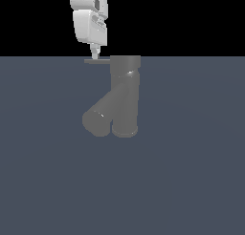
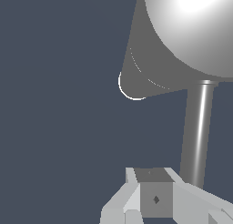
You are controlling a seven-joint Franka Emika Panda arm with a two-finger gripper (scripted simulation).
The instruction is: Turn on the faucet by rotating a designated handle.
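Dark blue-grey counter [image 1: 191,181], black void behind it. Faucet [image 1: 125,95] stands mid-scene: upright thick cylinder with a spout [image 1: 103,115] branching diagonally toward the exterior view's left. Handle [image 1: 97,61] is a thin rod jutting from the cap toward the exterior view's left. Tool [image 1: 95,55] hangs above, tip right at the rod; contact hard to confirm. Arm is cut off at the frame's top. Wrist view shows fingers [image 2: 136,202] close together, nothing gripped; the rod [image 2: 199,132] runs just beside them.

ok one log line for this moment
stage: at handle | gripper: fingers closed, by rod's outer end | contact: unclear | faucet: upright
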